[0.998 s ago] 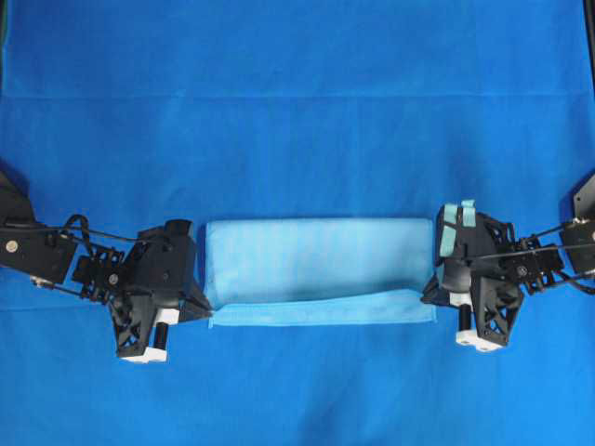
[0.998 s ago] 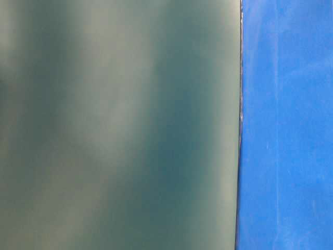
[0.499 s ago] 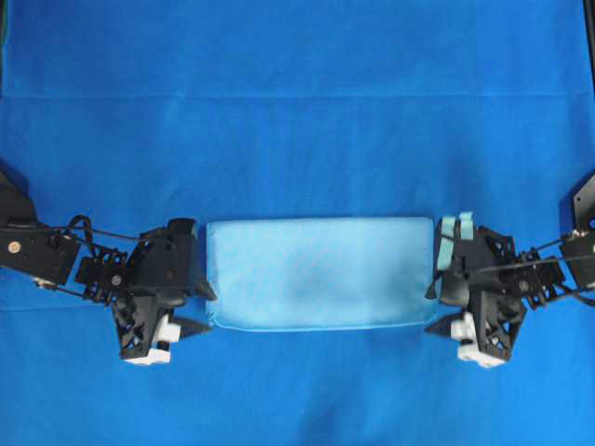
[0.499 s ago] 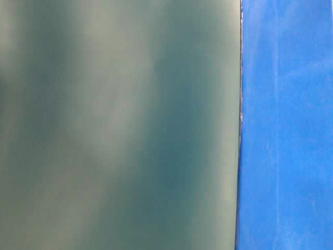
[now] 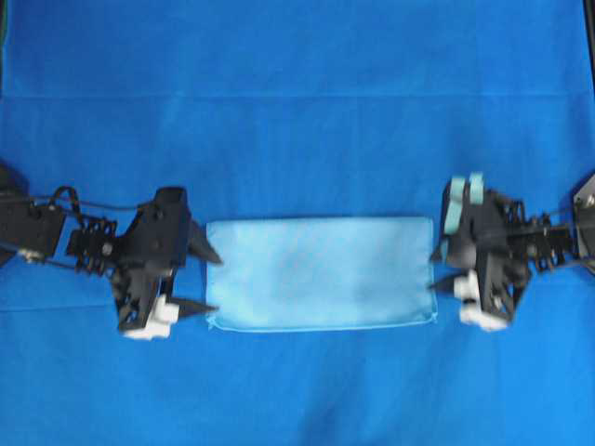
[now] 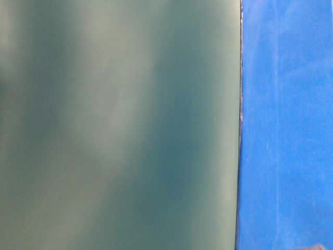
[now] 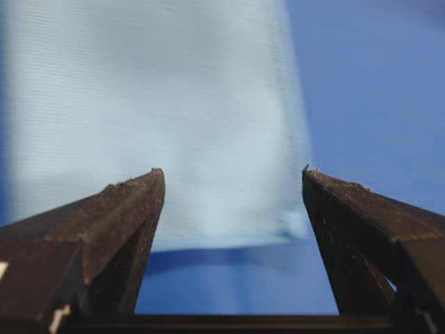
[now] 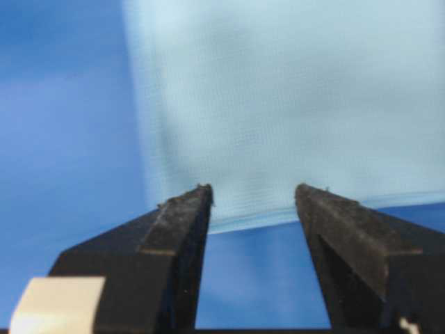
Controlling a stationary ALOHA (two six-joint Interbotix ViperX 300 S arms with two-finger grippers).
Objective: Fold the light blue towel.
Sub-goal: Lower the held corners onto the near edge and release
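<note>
Light blue towel (folded) on table sheet — grippers flanking.

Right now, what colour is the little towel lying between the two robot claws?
The light blue towel is pale sky blue, plain. The overhead view shows it best.

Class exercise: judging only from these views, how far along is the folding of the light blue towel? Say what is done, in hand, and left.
Done: the light blue towel lies as a flat folded rectangle on the table sheet. In hand: nothing; the left gripper and right gripper stand open at its short ends. Left: possibly a further fold.
</note>
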